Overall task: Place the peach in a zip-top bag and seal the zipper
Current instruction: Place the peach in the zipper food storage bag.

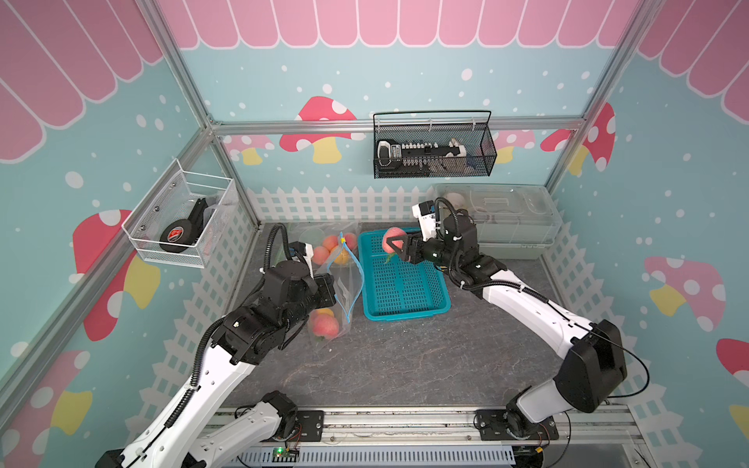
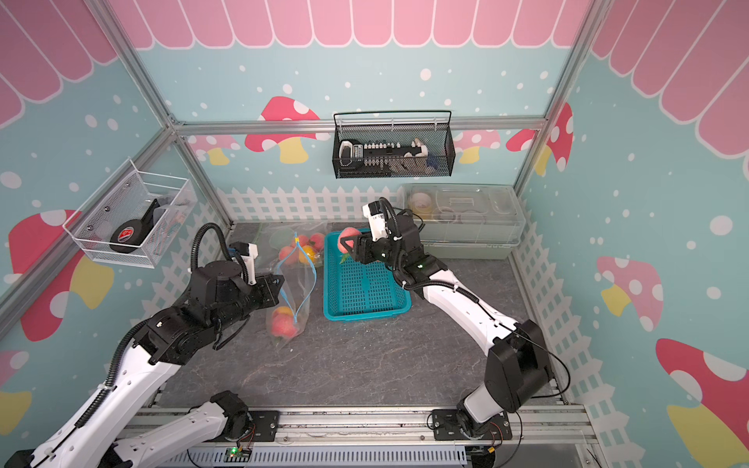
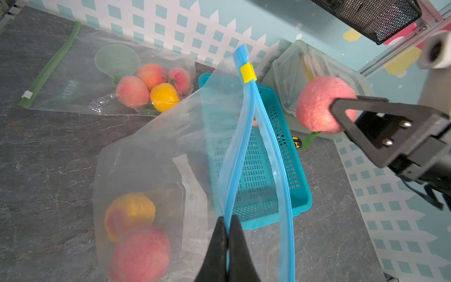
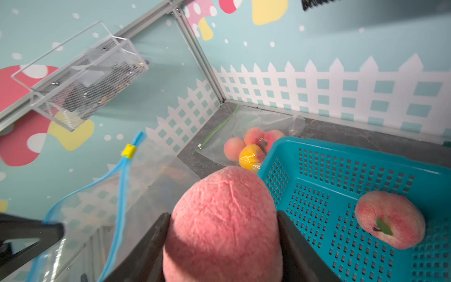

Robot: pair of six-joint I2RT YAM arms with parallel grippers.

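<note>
Right hand (image 4: 223, 219) is gripping the peach (image 3: 317, 102) across its middle, above the basket (image 1: 405, 313), near the open bag (image 3: 156, 151). Left hand (image 3: 228, 221) is pinching the bag's zipper rim (image 3: 240, 146). Peach is looking light, squashy: grip gently.

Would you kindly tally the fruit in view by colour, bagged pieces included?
Pink peaches: 6 (3 in the green-zipper bag, 1 in the blue-zipper bag, 1 in the teal basket, 1 in the right gripper)
Yellow fruit: 2 (1 per bag)
Total: 8
</note>
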